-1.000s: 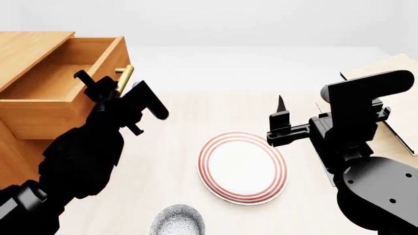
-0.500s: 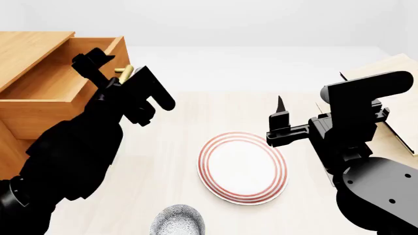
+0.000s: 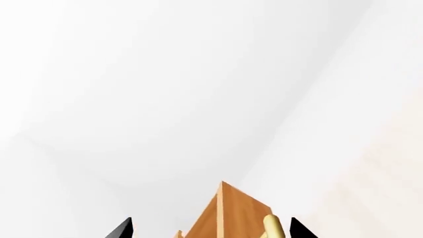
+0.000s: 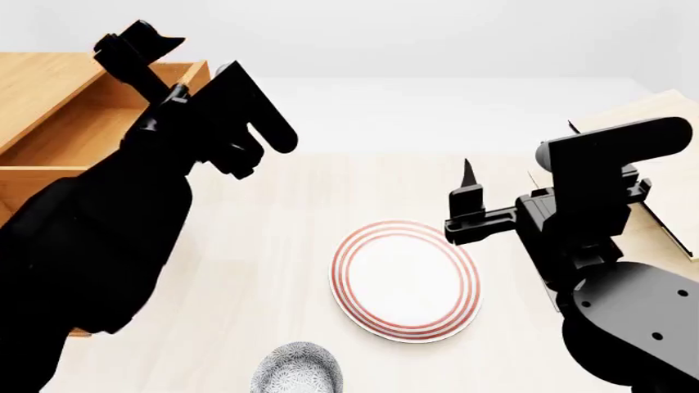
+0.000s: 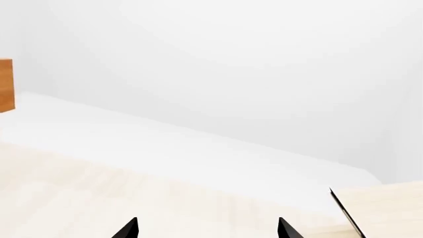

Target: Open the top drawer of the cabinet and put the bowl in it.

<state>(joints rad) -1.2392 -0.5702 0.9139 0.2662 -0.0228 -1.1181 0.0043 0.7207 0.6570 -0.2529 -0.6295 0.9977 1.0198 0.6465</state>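
The left gripper is raised at 10 o'clock above the pulled-out top drawer, fingers spread and empty. The right gripper is held at 3 o'clock, fingers parted. The bowl sits at 6 o'clock on the table.

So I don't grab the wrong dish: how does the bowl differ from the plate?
The bowl has a speckled blue-grey outside; the plate is white with red rings. The bowl looks smaller and rounded, the plate wide and flat. The bowl sits at the near edge of the head view, partly cut off; the plate is in full view. Both rest on the pale tabletop.
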